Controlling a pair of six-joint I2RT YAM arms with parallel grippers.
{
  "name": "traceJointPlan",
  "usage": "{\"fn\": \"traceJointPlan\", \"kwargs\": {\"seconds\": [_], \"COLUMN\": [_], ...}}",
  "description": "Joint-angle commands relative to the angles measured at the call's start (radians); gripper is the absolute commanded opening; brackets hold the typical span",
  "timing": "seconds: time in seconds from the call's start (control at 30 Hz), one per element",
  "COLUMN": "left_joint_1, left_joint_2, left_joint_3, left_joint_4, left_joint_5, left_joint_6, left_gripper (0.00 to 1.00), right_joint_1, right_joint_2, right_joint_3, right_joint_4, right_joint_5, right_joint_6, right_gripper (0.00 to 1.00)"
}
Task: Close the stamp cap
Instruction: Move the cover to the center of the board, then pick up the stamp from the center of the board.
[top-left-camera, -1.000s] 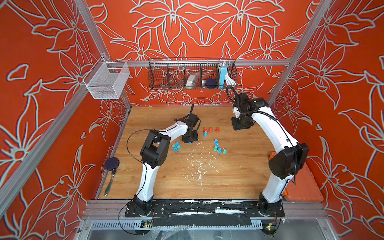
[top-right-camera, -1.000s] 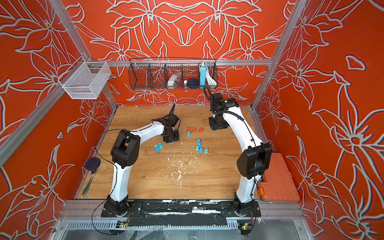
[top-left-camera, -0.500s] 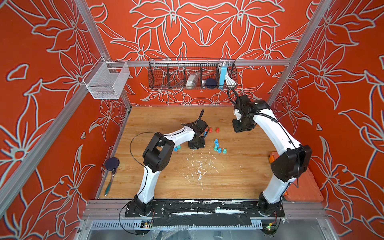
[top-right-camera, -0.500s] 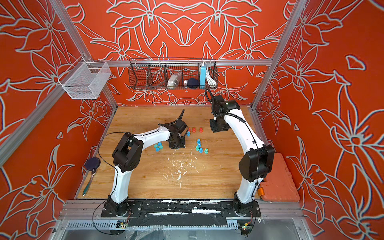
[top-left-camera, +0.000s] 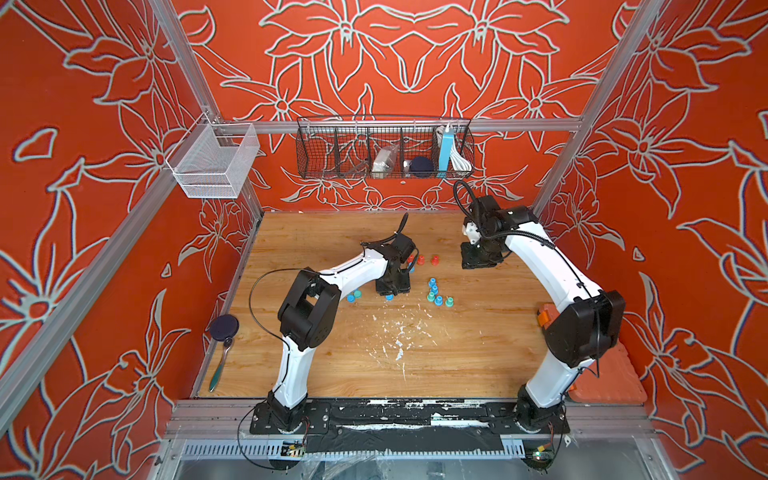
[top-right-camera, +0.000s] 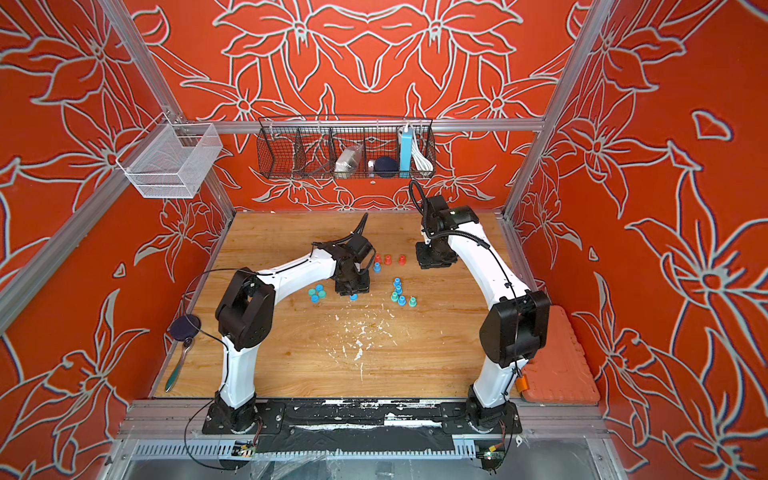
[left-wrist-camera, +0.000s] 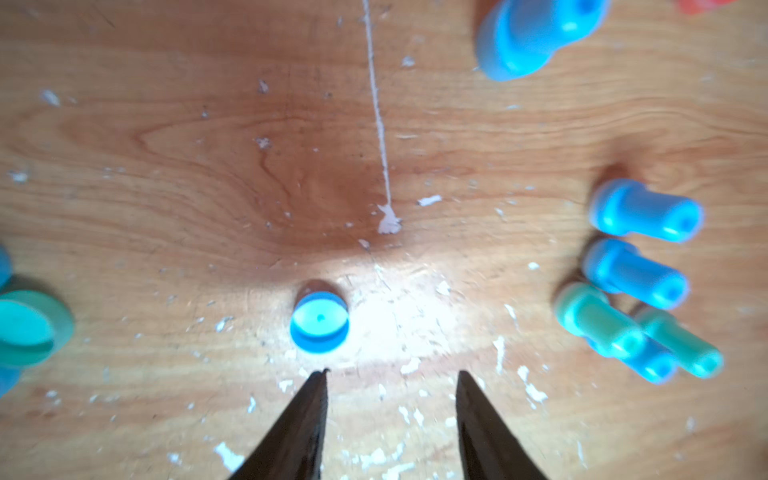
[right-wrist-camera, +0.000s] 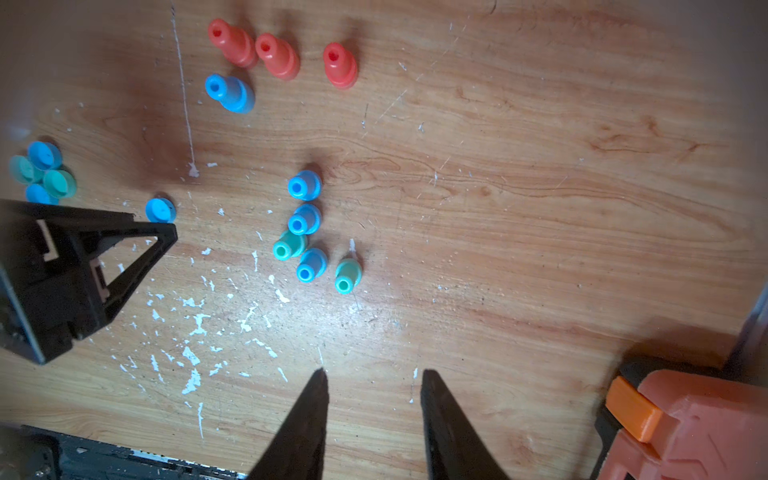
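Left end effector (left-wrist-camera: 390, 374) empty, jaws narrowly apart; blue cap (left-wrist-camera: 319, 322) flat on table (left-wrist-camera: 415, 124), just ahead, nearer one fingertip (left-wrist-camera: 313, 395); stamp cluster (left-wrist-camera: 631, 274) near cap; right end effector (right-wrist-camera: 372, 372) empty, jaws apart, farther from cap.

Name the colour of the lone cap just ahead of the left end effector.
Blue, paler in the middle; the cap shows best in the left wrist view.

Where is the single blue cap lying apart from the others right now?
In the left wrist view the lone blue cap lies on the table just beyond the open left gripper, between the cap pile and the blue-green stamp cluster.
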Motion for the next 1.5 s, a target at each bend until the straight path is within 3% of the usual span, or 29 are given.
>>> {"fn": "traceJointPlan", "kwargs": {"seconds": [0.0, 0.23, 0.5, 0.7, 1.0, 1.47], "left_joint_1": [-0.008, 0.005, 0.043, 0.085, 0.134, 0.161], "left_joint_2": [-0.060, -0.219, -0.369, -0.469, -0.547, -0.555], "left_joint_3": [-0.005, -0.151, -0.362, -0.472, -0.539, -0.555], "left_joint_4": [-0.031, 0.015, 0.032, 0.034, 0.023, 0.025], "left_joint_5": [0.004, -0.005, -0.018, -0.016, -0.018, -0.014], "left_joint_6": [0.015, 0.026, 0.042, 0.035, 0.040, 0.040], "left_gripper": [0.51, 0.51, 0.50, 0.50, 0.50, 0.50], "right_joint_1": [0.006, 0.067, 0.157, 0.169, 0.169, 0.171], "right_joint_2": [0.013, 0.087, 0.264, 0.352, 0.442, 0.469], "right_joint_3": [-0.049, -0.068, 0.072, 0.136, 0.195, 0.161], "right_joint_4": [0.044, 0.102, 0.089, 0.083, 0.075, 0.101], "right_joint_5": [-0.035, 0.001, 0.071, 0.106, 0.108, 0.080], "right_joint_6": [0.039, 0.097, 0.114, 0.122, 0.113, 0.115], "right_gripper": [0.40, 0.39, 0.44, 0.44, 0.42, 0.39]}}
